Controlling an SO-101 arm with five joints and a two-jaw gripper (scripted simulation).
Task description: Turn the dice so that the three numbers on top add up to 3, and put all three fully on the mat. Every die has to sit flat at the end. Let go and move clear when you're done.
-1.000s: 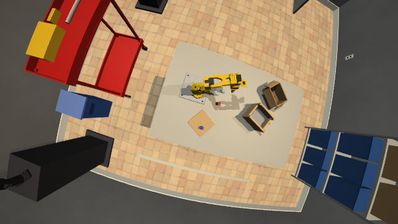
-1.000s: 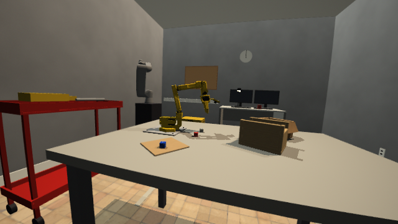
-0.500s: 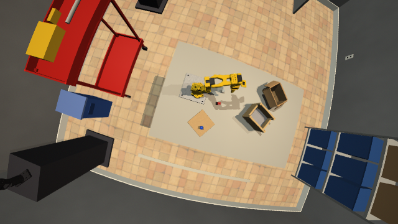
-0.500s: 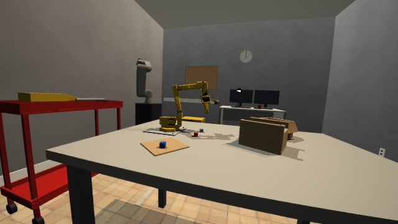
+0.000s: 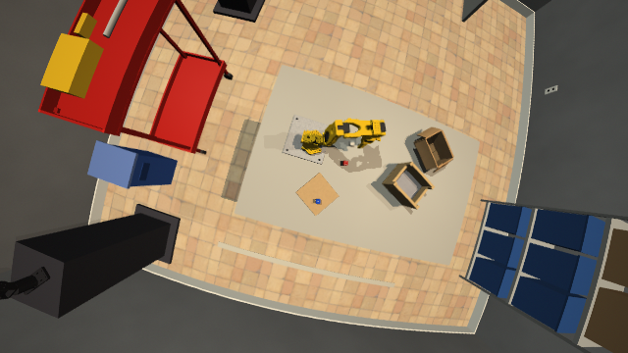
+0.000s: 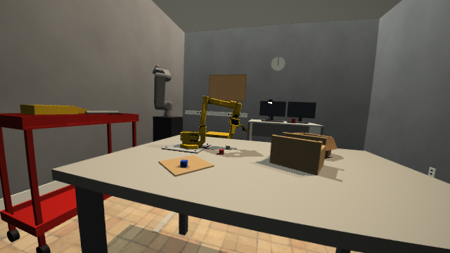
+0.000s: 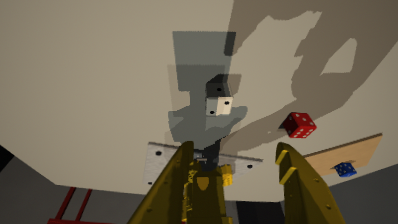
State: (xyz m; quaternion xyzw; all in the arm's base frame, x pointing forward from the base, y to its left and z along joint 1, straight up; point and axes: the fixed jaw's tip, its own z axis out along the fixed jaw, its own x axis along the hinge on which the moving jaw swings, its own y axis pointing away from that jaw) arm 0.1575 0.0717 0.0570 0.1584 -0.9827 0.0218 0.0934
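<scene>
A white die [image 5: 351, 144] [image 6: 228, 147] [image 7: 218, 103] with black pips and a red die [image 5: 344, 163] [image 6: 221, 152] [image 7: 300, 125] sit on the table [image 5: 417, 235] [image 6: 246, 183] [image 7: 100, 75], off the mat [image 5: 314, 188] [image 6: 197, 169] [image 7: 367, 150], which bears a blue die [image 5: 317, 201] [image 6: 183, 163] [image 7: 345, 169]. Cube-shaped, the dice have no long axis; the red one sits askew in the wrist view. The end effector [image 6: 240, 127] [image 7: 234, 148] hangs partly open, gripping nothing.

One die [image 5: 318, 201] [image 6: 183, 163] [image 7: 345, 169] on the mat [image 5: 314, 188] [image 6: 197, 168] [image 7: 365, 151]
</scene>
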